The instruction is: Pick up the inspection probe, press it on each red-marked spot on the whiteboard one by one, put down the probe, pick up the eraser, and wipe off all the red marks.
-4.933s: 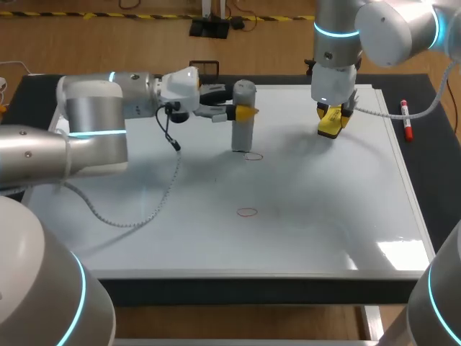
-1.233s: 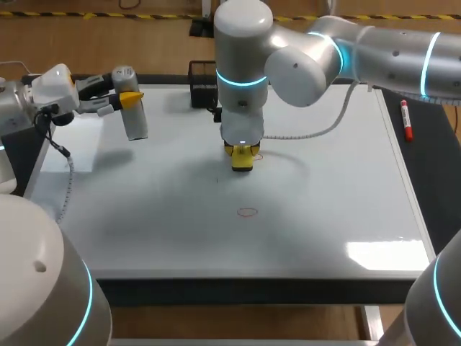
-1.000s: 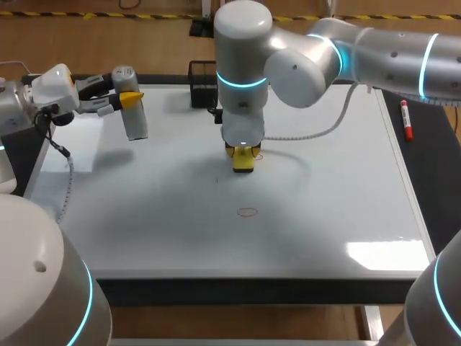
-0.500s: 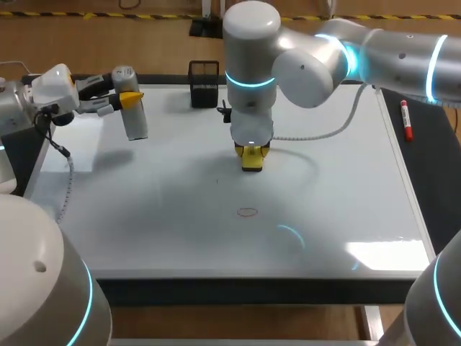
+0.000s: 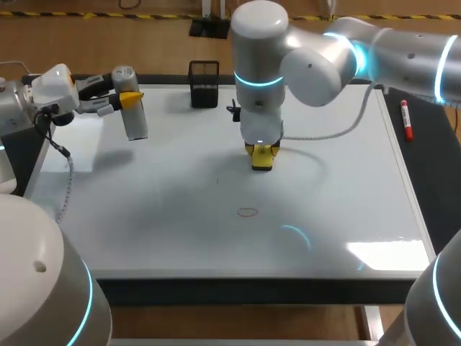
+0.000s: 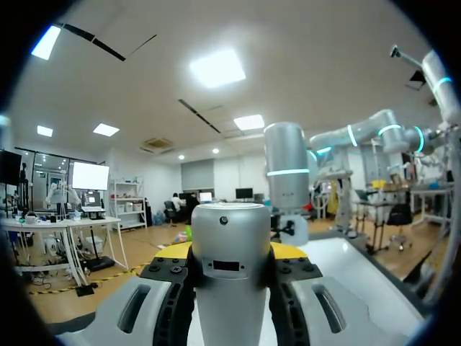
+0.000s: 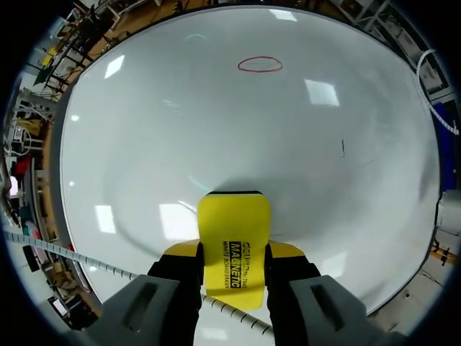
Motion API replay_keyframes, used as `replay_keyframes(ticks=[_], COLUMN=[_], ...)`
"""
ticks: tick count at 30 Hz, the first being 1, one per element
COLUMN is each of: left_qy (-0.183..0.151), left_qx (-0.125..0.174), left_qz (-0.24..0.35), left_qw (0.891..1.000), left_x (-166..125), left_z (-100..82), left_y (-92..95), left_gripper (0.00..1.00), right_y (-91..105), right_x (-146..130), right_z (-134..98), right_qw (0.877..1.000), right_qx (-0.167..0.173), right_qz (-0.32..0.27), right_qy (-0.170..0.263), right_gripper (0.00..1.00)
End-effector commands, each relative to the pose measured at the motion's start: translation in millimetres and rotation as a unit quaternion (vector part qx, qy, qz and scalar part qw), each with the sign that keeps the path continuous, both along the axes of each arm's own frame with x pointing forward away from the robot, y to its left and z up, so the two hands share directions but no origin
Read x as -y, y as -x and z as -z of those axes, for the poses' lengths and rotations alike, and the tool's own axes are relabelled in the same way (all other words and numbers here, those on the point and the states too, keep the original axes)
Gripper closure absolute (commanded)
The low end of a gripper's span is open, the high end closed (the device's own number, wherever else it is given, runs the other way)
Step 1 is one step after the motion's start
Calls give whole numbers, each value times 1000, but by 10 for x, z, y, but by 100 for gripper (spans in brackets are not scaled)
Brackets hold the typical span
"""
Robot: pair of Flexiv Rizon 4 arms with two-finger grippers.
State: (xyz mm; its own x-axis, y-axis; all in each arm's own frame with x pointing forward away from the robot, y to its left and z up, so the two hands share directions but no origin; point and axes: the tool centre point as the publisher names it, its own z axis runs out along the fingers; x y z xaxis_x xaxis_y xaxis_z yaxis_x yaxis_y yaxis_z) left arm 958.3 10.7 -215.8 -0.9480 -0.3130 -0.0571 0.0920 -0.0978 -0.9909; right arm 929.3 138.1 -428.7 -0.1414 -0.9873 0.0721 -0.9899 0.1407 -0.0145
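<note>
The grey cylindrical probe (image 5: 132, 108) hangs upright above the whiteboard's far left part, and my left gripper (image 5: 122, 99) is shut on it. In the left wrist view the probe (image 6: 232, 267) fills the space between the fingers. My right gripper (image 5: 262, 153) is shut on the yellow eraser (image 5: 262, 158), which is pressed against the whiteboard (image 5: 324, 194) near its middle. In the right wrist view the eraser (image 7: 233, 245) sticks out between the fingers. One red oval mark (image 5: 248, 212) lies nearer the front; the same mark (image 7: 260, 64) is ahead of the eraser.
A black wire holder (image 5: 204, 73) stands at the board's far edge. A red marker pen (image 5: 407, 120) lies on the dark mat to the right of the board. A pale reflection of light lies on the board's left side.
My right arm slid the eraser to the right across the board; the red mark that lay beside it is gone. The left arm and probe have moved to the left.
</note>
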Motion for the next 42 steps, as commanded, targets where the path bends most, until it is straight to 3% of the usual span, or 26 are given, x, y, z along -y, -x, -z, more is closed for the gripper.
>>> replay_keyframes(ticks=[1, 12, 20, 28, 42], left_qy=[0, 0, 0, 0, 0], left_qx=[0, 0, 0, 0, 0], left_qz=[0, 0, 0, 0, 0], left_qw=[1000, 1000, 1000, 1000, 1000], left_x=[-5, -5, -5, -5, -5], left_z=[-14, -14, -14, -14, -14], left_y=[4, 4, 4, 4, 4], left_gripper=[100, 100, 100, 100, 100], right_y=[-6, -56, -160, -306, -466], right_x=[112, 293, 452, 748, 1354], right_z=[44, -10, -295, -440, -421], right_qw=[1000, 1000, 999, 997, 988], right_qx=[1, 7, 10, 20, 18], right_qz=[4, 23, 39, 75, 152], right_qy=[2, 11, 1, -4, 5], right_gripper=[100, 100, 100, 100, 100])
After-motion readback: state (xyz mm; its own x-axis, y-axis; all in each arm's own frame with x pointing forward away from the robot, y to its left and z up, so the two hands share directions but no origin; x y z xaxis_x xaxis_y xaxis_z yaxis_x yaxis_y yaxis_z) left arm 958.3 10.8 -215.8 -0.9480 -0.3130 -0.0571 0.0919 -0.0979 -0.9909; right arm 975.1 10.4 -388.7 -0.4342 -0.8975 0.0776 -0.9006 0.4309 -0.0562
